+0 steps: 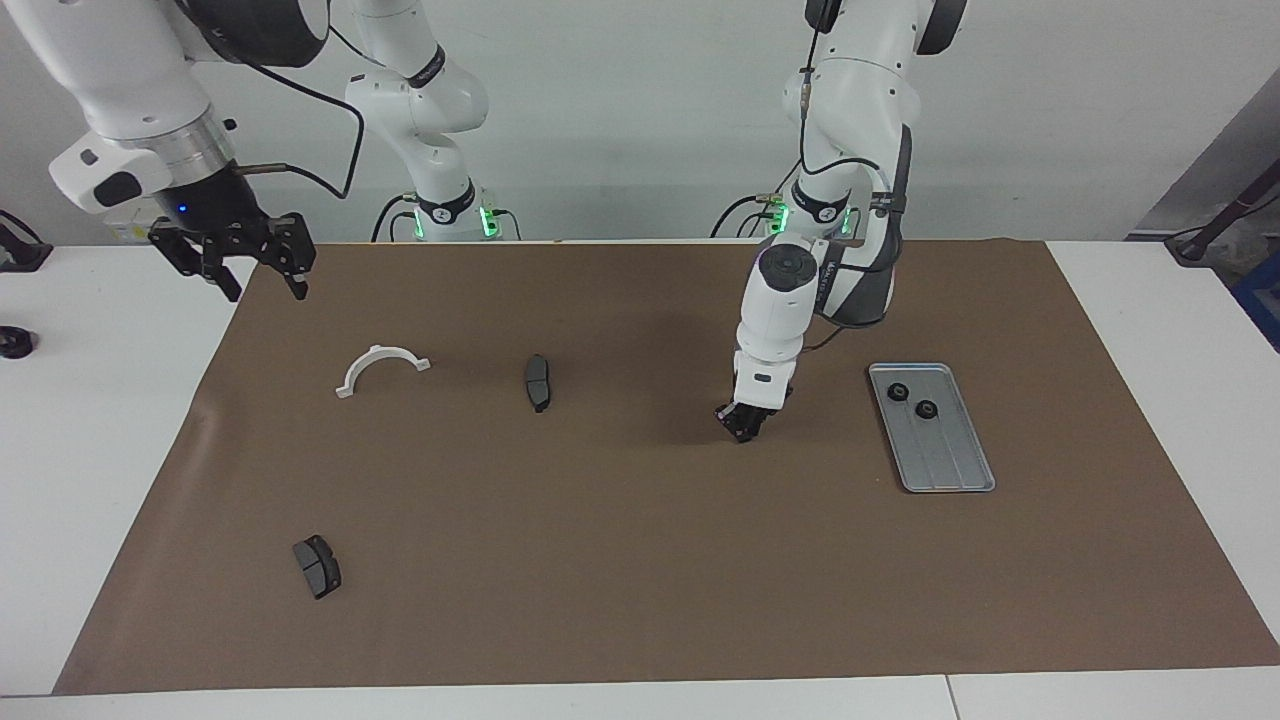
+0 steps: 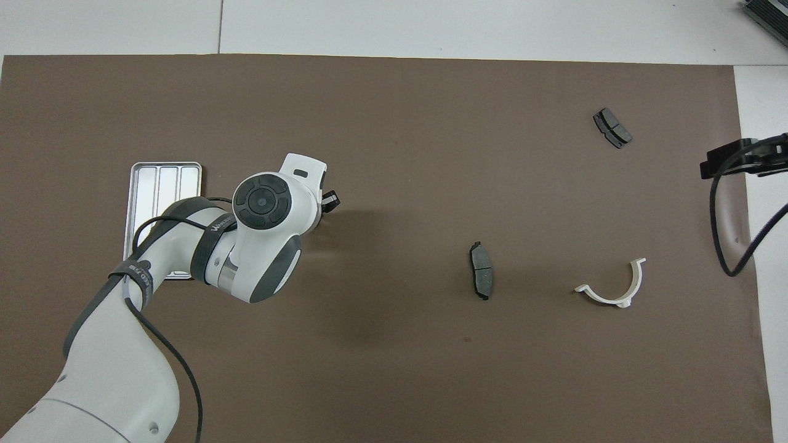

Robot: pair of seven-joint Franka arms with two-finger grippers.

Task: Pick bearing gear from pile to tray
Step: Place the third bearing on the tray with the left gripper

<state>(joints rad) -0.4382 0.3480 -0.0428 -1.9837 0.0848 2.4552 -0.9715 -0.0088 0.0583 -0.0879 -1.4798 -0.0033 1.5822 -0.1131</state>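
My left gripper [image 1: 742, 428] stands fingertips-down on the brown mat, between the mat's middle and the tray, and is shut on a small black bearing gear that its fingers hide. In the overhead view only the tip of the left gripper [image 2: 330, 200] shows past the wrist. The silver tray [image 1: 948, 462] [image 2: 161, 183] lies toward the left arm's end with two black bearing gears [image 1: 898, 392] [image 1: 927, 409] on it. My right gripper [image 1: 266, 290] hangs open and empty, raised over the mat's edge at the right arm's end.
Loose parts lie on the mat: a white half-ring bracket [image 1: 380, 366] [image 2: 615, 289], a dark pad [image 1: 538, 382] [image 2: 481, 278] beside it, and another dark pad [image 1: 317, 566] [image 2: 612, 128] farther from the robots.
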